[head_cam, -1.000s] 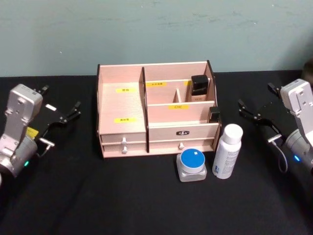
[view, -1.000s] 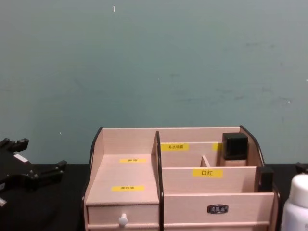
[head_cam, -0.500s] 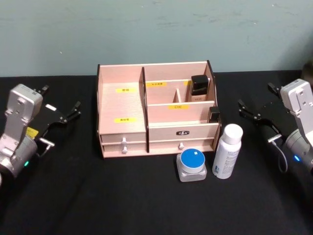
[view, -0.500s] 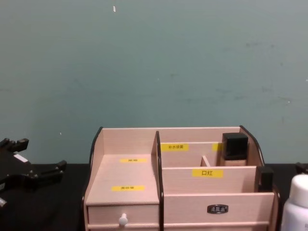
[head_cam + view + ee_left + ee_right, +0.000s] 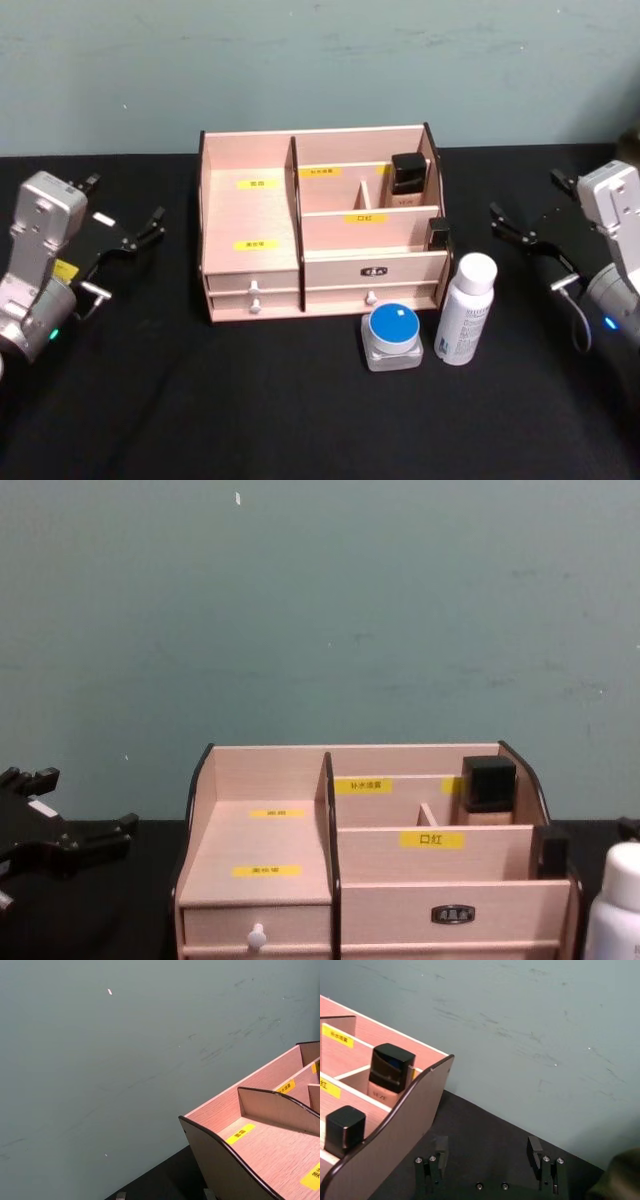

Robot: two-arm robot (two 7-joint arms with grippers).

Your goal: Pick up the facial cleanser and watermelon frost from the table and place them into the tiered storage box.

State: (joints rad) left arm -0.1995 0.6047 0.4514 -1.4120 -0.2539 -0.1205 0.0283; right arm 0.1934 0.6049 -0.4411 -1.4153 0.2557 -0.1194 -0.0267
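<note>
Flanking the tiered storage box in the head view, the left gripper and right gripper hang wide open and empty. The facial cleanser bottle and blue-lidded watermelon frost jar stand just before its right drawers, probably easiest for the right arm. In the right wrist view the fingers are parted, holding nothing. In the chest view the bottle stands beside the box's right end.

Everything is lit evenly by soft, diffuse light. The black counter is left dark and nearly featureless, while only faint shadows are cast inside the tiered storage box.
</note>
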